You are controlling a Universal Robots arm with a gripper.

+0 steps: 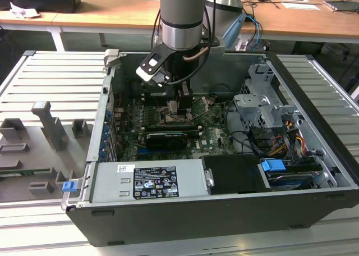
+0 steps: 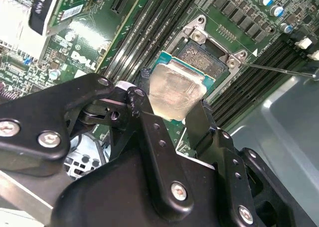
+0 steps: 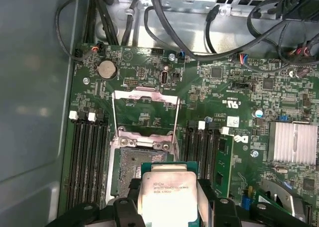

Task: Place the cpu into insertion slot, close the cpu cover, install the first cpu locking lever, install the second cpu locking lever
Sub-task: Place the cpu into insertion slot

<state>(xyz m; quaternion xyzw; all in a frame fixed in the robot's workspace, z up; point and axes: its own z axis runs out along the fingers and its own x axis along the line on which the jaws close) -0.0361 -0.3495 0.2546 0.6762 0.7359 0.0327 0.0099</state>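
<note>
1 cpu (image 2: 174, 85) is pinched by the gripper (image 2: 172, 106) across 2 opposite edges, held flat so its underside is free to meet the contacts. We judge that it hangs just above the slot (image 3: 130, 174), overlapping part of it and not yet seated. The slot sits mid-board, between the memory slots (image 3: 89, 157). The cover (image 3: 144, 91) lies folded back toward the cable-side edge of the board (image 3: 219, 87), leaving the socket open from above.
</note>
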